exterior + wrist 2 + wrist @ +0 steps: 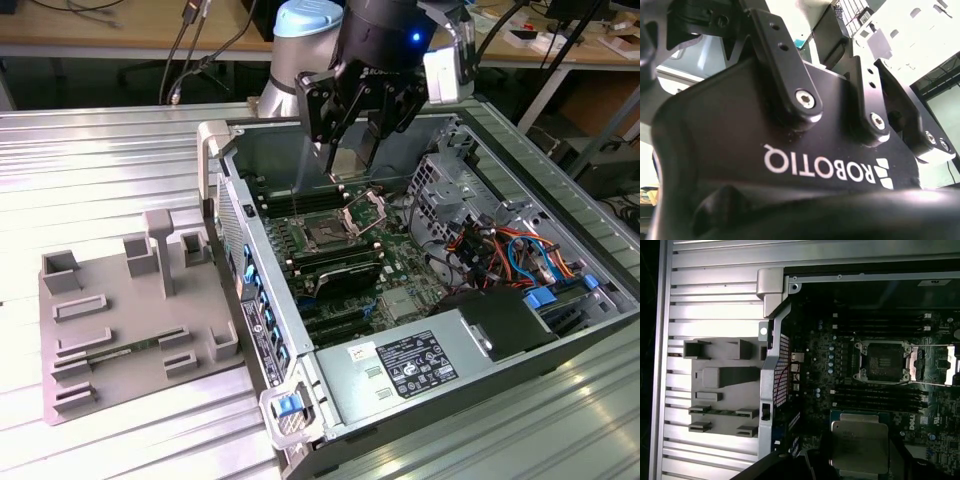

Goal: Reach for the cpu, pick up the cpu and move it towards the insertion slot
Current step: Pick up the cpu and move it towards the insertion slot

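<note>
My gripper hangs over the open computer case, shut on the cpu, a pale flat square between the black fingers. In the first wrist view the cpu shows its silvery top and thin green rim, with a dark finger beside it. The insertion slot lies on the motherboard below and slightly toward the exterior view's left of the gripper, its hinged metal bracket raised. That slot has a dark centre inside a silver frame. The gripper's black housing appears in the second wrist view.
The case walls ring the motherboard. Inside are black memory slots, a pale square heatsink, a power supply and red and blue cables. A grey fixture plate with blocks lies on the ribbed metal table.
</note>
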`<state>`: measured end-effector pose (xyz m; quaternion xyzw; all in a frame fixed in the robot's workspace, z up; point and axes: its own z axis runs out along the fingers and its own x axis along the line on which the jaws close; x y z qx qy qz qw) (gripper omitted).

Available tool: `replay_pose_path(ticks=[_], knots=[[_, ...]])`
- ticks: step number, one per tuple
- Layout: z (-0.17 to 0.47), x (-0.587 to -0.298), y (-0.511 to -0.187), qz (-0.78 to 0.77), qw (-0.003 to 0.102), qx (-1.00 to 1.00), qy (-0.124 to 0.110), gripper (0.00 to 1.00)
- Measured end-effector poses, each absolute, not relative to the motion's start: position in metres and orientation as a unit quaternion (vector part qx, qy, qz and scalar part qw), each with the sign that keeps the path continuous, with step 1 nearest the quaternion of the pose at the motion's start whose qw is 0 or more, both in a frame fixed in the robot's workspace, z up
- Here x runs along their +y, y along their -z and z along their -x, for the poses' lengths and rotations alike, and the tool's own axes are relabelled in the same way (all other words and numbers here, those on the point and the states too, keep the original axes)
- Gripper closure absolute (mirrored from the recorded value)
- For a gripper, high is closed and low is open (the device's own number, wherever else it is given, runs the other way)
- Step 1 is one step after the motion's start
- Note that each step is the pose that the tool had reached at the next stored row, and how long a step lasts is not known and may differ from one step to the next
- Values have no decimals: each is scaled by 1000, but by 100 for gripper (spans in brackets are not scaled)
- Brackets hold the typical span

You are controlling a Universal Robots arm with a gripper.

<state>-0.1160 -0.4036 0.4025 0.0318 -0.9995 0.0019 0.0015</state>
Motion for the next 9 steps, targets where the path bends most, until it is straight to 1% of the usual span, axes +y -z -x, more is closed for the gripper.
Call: replay_pose_path(ticks=[9], knots=[[111,-403,-401,-32,1,-999,-2,46]])
